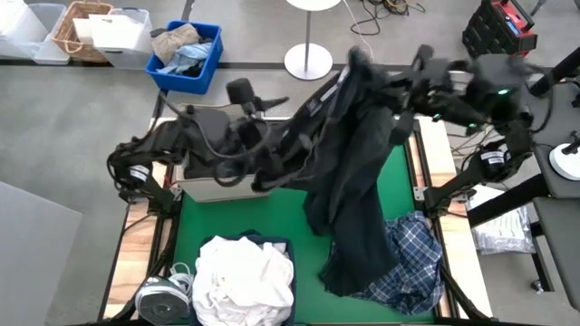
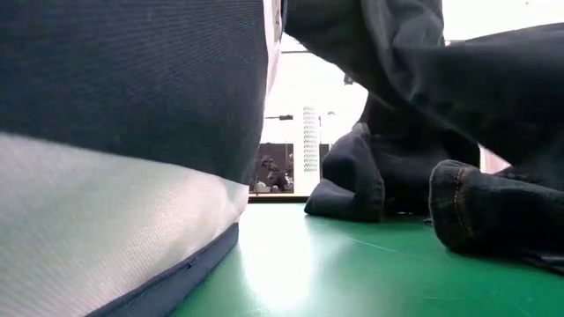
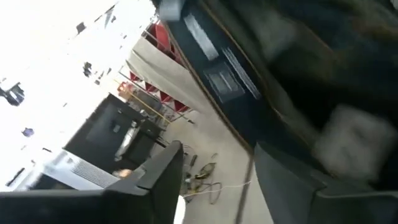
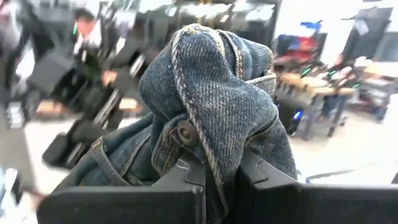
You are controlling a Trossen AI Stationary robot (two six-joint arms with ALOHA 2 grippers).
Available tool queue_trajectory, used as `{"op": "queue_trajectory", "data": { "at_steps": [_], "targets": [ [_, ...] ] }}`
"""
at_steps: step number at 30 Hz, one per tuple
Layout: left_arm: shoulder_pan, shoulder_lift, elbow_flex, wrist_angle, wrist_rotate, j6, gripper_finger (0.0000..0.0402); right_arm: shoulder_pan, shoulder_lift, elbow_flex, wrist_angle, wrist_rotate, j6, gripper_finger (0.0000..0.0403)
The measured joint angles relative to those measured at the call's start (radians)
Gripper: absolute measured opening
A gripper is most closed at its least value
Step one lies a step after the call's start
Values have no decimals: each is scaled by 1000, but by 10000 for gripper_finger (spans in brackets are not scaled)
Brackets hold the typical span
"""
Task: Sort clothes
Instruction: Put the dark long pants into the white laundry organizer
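My right hand [image 4: 214,180] is lifted above the far side of the counter [image 1: 272,217], and its two fingers are closed on the waistband of a pair of dark jeans [image 1: 349,181]. In my right wrist camera the denim [image 4: 211,99] with its metal button bulges up between the fingers. From this grip the jeans hang down in a long fold, and their lower end lies on the green mat, partly over the blue-and-white plaid shirt [image 1: 412,258] near the front right corner. In the low camera the hems [image 2: 493,211] rest on the green surface.

My left hand [image 1: 272,154] is near the middle of the far side, just beside the hanging jeans. Dark cloth [image 3: 298,68] fills the upper right of my left wrist camera, and these fingers are open.

The white clothes [image 1: 245,276] lie piled in a dark-edged bin [image 1: 283,244] at the front left of the mat. Beyond the counter, on the floor, a blue crate [image 1: 210,56] holds a tan and pale-blue bundle [image 1: 181,47].
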Motion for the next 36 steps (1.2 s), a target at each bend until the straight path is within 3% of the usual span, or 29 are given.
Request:
{"op": "queue_trajectory", "data": {
  "at_steps": [6, 9, 11, 14, 16, 25, 36],
  "targets": [
    [-4, -69, -1, -44, 13, -193, 212, 0, -6, 2, 33, 149, -51, 19],
    [-4, -108, 0, -110, 34, -300, 221, 0, -3, 0, 52, 164, -64, 19],
    [-4, -130, 0, -173, 122, -373, 224, 0, -5, 0, 81, 172, -69, 19],
    [-5, -154, -2, -197, 347, -465, 226, 0, -21, 0, 110, 211, -96, 19],
    [-12, -166, -2, -186, 393, -512, 226, 0, -30, 1, 114, 216, -103, 19],
    [-21, -159, -9, -416, 275, -674, 226, 0, -67, 1, 171, 210, -129, 19],
    [-29, -116, -17, -498, 187, -684, 227, 0, -71, 1, 169, 210, -141, 19]
  ]
}}
